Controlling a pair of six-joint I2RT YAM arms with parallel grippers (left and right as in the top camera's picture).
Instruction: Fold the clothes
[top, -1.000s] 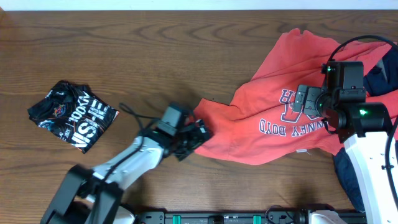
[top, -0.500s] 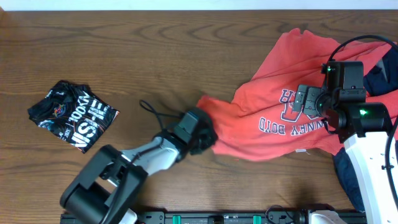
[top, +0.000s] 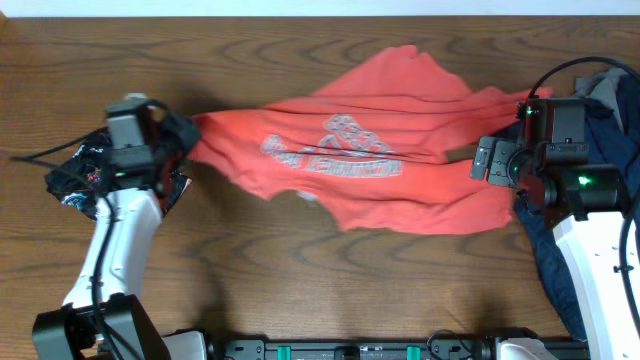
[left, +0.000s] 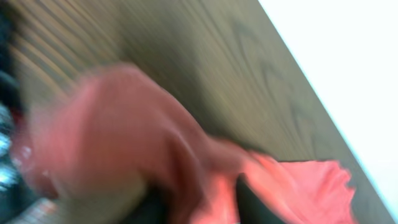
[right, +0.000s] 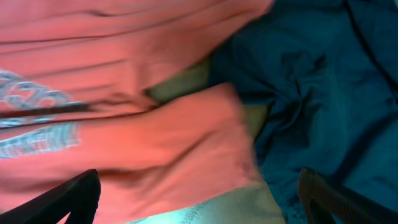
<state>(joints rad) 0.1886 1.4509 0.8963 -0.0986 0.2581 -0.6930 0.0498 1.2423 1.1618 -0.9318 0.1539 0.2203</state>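
The left hand (top: 182, 140) is opening to let go of the left tip of the coral-red T-shirt (top: 370, 165), as far as the overhead view shows: the cloth narrows to a point exactly where the hand sits. Its own wrist view is too blurred to show the jaws and gives mostly red fabric (left: 124, 137) bunched close to the lens. This hand hangs over the right edge of the black garment (top: 85, 175) with white lettering, which lies crumpled at the left of the surface (top: 300, 290). From the hand the shirt runs rightward in a long, wrinkled band across the middle, its pale chest lettering (top: 335, 150) visible. The right hand (right: 199, 202) is released, its fingers (right: 68, 199) spread wide above the shirt's right edge, where it meets the navy garment (right: 323, 81) heaped at the far right. The step looks like spreading the shirt flat before any fold. Next, the left hand likely needs to let its corner down at the left, partly over the black garment, while the right hand stays open at the far right.
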